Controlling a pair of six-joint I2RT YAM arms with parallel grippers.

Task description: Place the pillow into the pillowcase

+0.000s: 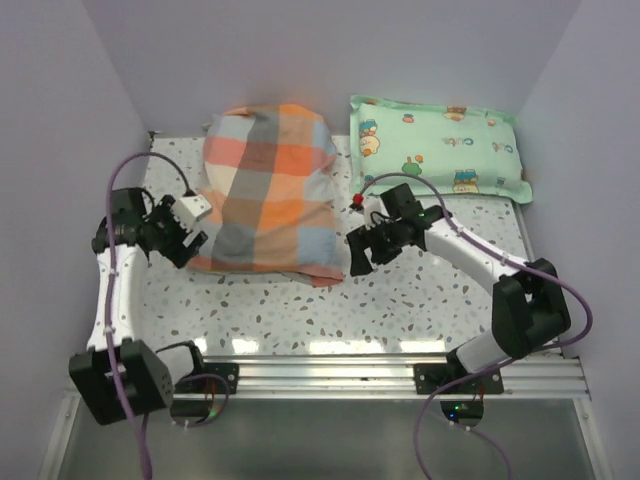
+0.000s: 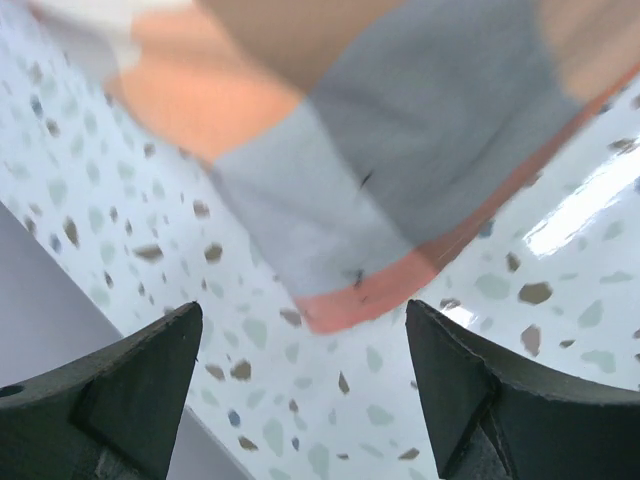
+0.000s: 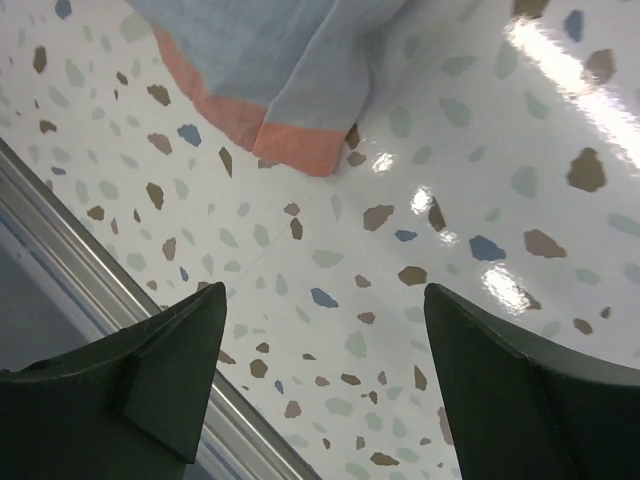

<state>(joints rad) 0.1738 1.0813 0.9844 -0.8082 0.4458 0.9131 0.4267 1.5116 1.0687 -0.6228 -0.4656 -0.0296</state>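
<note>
The plaid pillowcase (image 1: 265,190) lies bulging on the table's left middle, its open hem toward the near side. The mint-green pillow is in plain view at the back right. My left gripper (image 1: 183,243) is open and empty beside the case's near left corner, which shows in the left wrist view (image 2: 390,170) just beyond the fingertips. My right gripper (image 1: 357,252) is open and empty just right of the case's near right corner; that corner shows in the right wrist view (image 3: 290,80) with its orange hem.
The mint-green cartoon-print pillow (image 1: 437,147) lies at the back right. A small red object (image 1: 357,203) sits by the right arm. Lilac walls enclose three sides. A metal rail (image 1: 400,370) runs along the near table edge, also in the right wrist view (image 3: 120,300).
</note>
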